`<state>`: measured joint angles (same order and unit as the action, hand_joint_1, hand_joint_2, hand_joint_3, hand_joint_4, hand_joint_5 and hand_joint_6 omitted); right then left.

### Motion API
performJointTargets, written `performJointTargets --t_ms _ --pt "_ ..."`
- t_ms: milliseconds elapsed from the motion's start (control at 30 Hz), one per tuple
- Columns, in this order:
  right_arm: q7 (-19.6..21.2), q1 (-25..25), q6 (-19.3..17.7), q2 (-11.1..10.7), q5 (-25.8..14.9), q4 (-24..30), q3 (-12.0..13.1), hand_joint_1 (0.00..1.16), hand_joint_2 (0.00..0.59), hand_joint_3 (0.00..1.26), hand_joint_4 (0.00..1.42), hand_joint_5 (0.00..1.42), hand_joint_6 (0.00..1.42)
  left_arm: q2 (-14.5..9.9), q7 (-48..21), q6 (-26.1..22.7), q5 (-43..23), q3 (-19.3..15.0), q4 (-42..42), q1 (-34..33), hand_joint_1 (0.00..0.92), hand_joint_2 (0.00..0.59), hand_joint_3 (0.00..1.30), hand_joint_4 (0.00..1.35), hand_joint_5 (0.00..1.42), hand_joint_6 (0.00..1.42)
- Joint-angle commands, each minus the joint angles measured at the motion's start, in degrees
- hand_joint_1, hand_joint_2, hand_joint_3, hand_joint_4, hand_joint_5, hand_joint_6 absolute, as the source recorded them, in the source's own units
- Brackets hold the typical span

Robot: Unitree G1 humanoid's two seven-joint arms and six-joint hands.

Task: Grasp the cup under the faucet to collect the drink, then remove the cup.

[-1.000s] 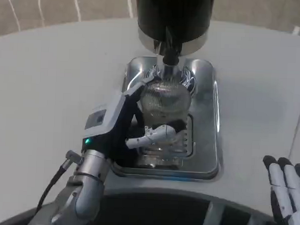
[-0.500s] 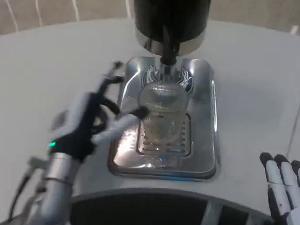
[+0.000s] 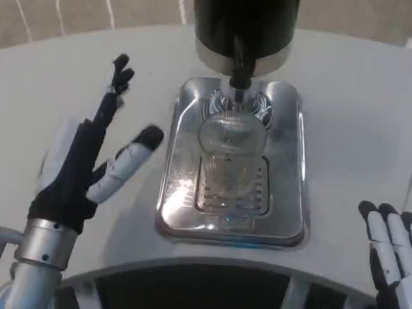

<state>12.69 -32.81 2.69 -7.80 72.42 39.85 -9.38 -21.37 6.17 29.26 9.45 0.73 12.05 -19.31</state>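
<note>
A clear glass cup (image 3: 231, 145) stands on the shiny metal drip tray (image 3: 289, 199), directly under the black faucet (image 3: 240, 68) of the dark dispenser (image 3: 244, 23). My left hand (image 3: 89, 163) is to the left of the tray, raised off the table, fingers spread apart and holding nothing. It is clear of the cup. My right hand (image 3: 393, 262) lies at the lower right edge of the picture, fingers extended and apart, away from the tray.
The white round table (image 3: 65, 80) stretches to the left and right of the tray. Its near edge curves along the bottom of the picture. A slotted grate (image 3: 232, 190) sits in the tray's front half.
My left hand has let go of the cup, drawn back to the left of the tray and spread its fingers. The cup stays under the faucet. The right hand has hardly moved.
</note>
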Motion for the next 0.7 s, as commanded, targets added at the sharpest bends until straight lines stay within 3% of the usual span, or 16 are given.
performJointTargets --t_ms 33,367,700 --pt "0.0 -0.3 -0.4 0.2 -1.2 0.1 -0.2 0.36 0.464 0.02 0.00 0.00 0.07 0.7 -2.8 -2.1 -0.6 -0.7 -4.0 3.8 0.000 0.138 0.00 0.00 0.05 0.08" --pt "-5.6 4.1 -0.4 2.3 -5.3 7.3 -0.9 0.36 0.464 0.02 0.00 0.00 0.07 -0.4 -7.2 -2.9 0.8 -2.0 -11.1 15.2 0.000 0.138 0.00 0.00 0.04 0.05" --pt "-14.5 14.7 0.9 4.5 -9.6 9.9 0.9 0.35 0.467 0.02 0.00 0.00 0.07 -0.1 -8.4 -4.5 2.1 -2.7 -15.3 20.1 0.000 0.136 0.00 0.00 0.03 0.03"
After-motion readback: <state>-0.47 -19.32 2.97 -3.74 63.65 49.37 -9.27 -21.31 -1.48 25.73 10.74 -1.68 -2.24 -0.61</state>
